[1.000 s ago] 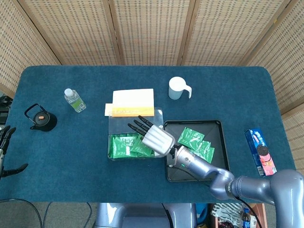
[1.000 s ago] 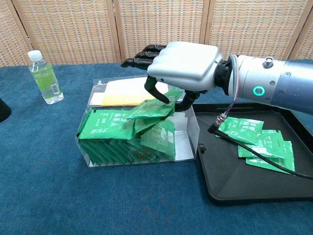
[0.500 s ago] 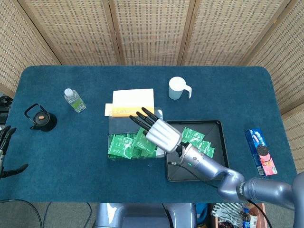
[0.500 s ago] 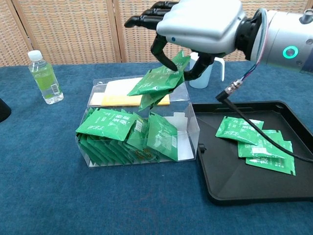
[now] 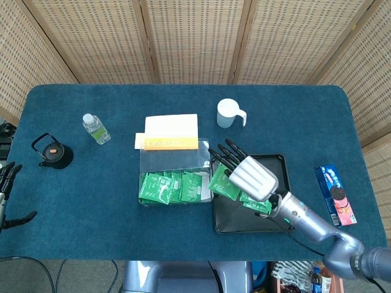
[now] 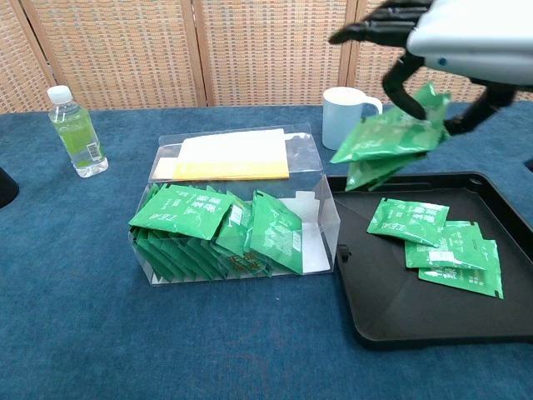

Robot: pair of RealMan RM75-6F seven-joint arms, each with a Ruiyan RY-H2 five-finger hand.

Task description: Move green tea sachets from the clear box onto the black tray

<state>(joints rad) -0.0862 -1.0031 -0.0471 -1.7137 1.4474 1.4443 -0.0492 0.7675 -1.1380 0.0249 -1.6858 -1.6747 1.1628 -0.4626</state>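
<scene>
My right hand (image 5: 249, 174) (image 6: 450, 37) hangs above the left part of the black tray (image 5: 281, 163) (image 6: 391, 321), pinching a small bunch of green tea sachets (image 5: 221, 183) (image 6: 385, 146) between thumb and fingers. Several sachets (image 6: 437, 242) (image 5: 261, 206) lie flat in the tray. The clear box (image 5: 146, 160) (image 6: 318, 225) left of the tray holds a row of green sachets (image 5: 171, 187) (image 6: 208, 225). My left hand (image 5: 6, 195) shows only at the head view's left edge, off the table, fingers spread and holding nothing.
A white and orange flat packet (image 5: 168, 133) (image 6: 225, 158) lies behind the box. A white mug (image 5: 228, 113) (image 6: 343, 117) stands behind the tray. A water bottle (image 5: 96, 129) (image 6: 75, 129) and black teapot (image 5: 52, 151) sit far left; a biscuit pack (image 5: 334, 194) lies right.
My right hand lifted the sachets out of the clear box and carried them rightward over the tray. The sachets left in the box settled.
</scene>
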